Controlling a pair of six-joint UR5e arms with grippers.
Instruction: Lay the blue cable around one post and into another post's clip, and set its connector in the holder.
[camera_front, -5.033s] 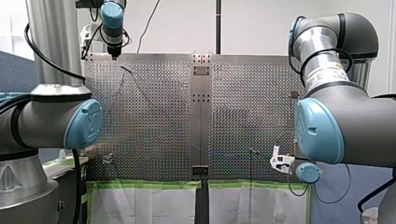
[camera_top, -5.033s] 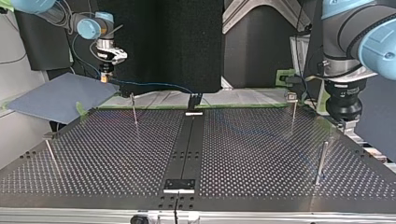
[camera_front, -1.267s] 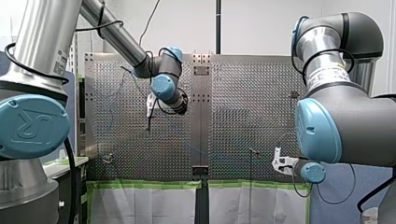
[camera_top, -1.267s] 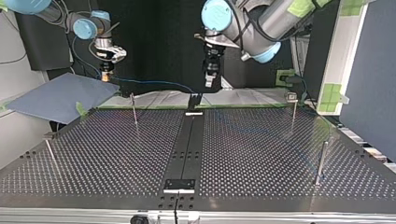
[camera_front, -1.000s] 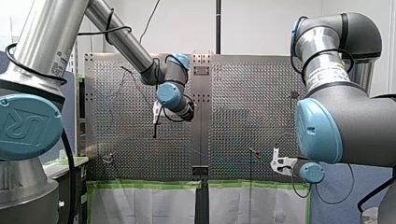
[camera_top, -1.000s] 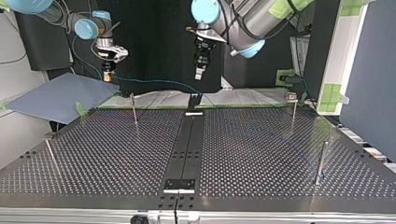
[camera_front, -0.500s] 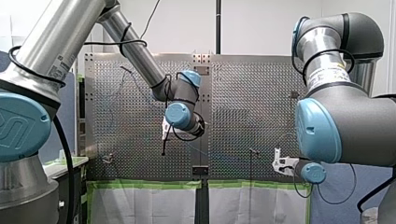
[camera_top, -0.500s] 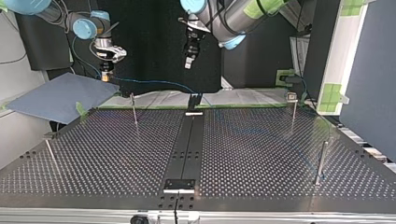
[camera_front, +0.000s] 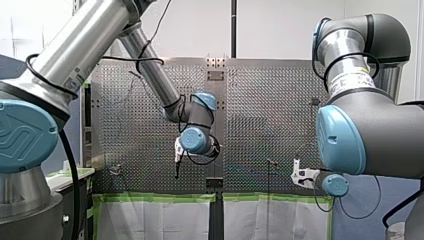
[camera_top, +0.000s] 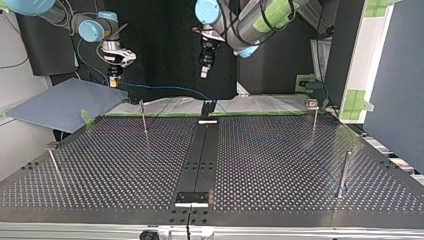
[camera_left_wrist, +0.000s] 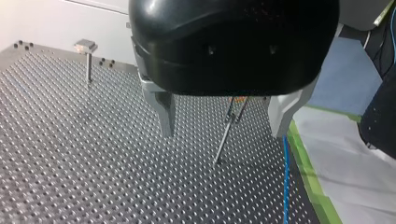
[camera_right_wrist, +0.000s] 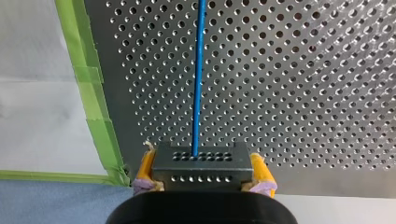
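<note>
In the right wrist view, my right gripper (camera_right_wrist: 201, 184) has its yellow pads shut on a dark connector block (camera_right_wrist: 201, 164). The blue cable (camera_right_wrist: 198, 70) runs straight ahead from the block over the perforated plate. At the top view's left, that gripper (camera_top: 115, 80) hangs beyond the table's far edge, and the cable (camera_top: 165, 90) sags from it toward the middle. My left gripper (camera_top: 204, 71) hangs above the far middle. In the left wrist view my left gripper (camera_left_wrist: 224, 126) is open, with a thin post (camera_left_wrist: 223, 142) under the gap and the cable (camera_left_wrist: 286, 177) beside one finger.
Thin posts stand on the plate (camera_top: 280, 165) at the top view's left (camera_top: 143, 117) and right (camera_top: 313, 119) (camera_top: 344, 172). A black centre strip (camera_top: 200, 155) carries small black brackets (camera_top: 208, 107). Green tape (camera_right_wrist: 93, 93) edges the table, and a blue-grey board (camera_top: 60, 102) lies off it.
My left arm has swung across the table toward the front view's lower middle, and its gripper has come down toward the near edge. The right gripper stays where it was, holding the connector.
</note>
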